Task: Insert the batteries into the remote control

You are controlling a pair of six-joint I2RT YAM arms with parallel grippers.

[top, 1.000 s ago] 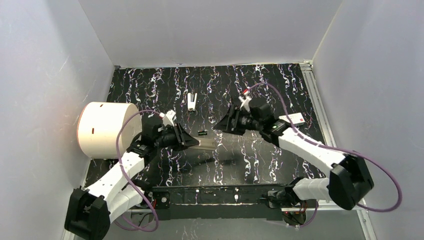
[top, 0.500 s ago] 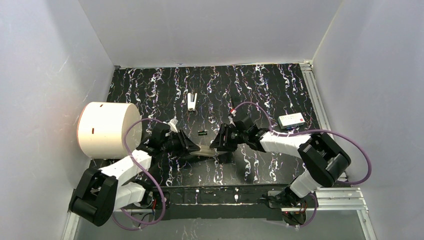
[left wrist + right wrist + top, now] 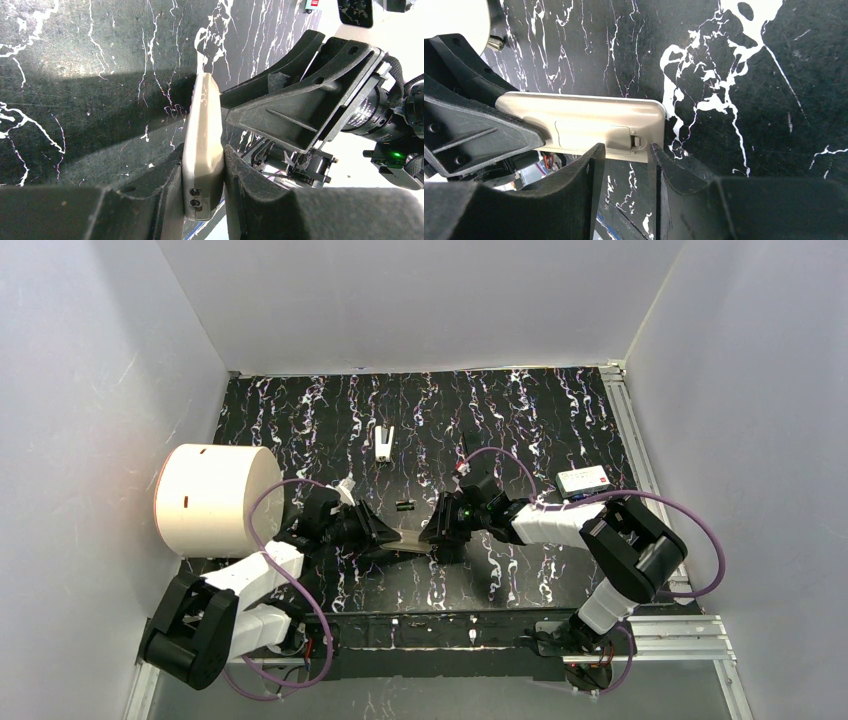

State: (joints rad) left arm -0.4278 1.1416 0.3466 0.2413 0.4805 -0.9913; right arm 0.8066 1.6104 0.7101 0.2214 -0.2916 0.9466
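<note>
- Step in hand, as I read it: getting the battery cover (image 3: 591,134) off the remote (image 3: 574,112) before any cell goes in. In the right wrist view the cover looks shut.
- Your left jaws are clamped on the remote's front and back faces near one end. They hold it, seemingly clear of the worktop (image 3: 520,420), just below the centre of the top view.
- Your right jaws stand partly open with nothing in them, one on either side of the small latch (image 3: 636,141) at the cover's end. You cannot tell whether they touch the remote's edge.
- Two green batteries lie side by side on the worktop just above the remote in the top view, apart from both arms.
- Next move calls for a fine catch on that latch, then a pull or slide of the cover along the body, with the left grip firm against twisting.
- Only after that should you send the right jaws for the green batteries.
</note>
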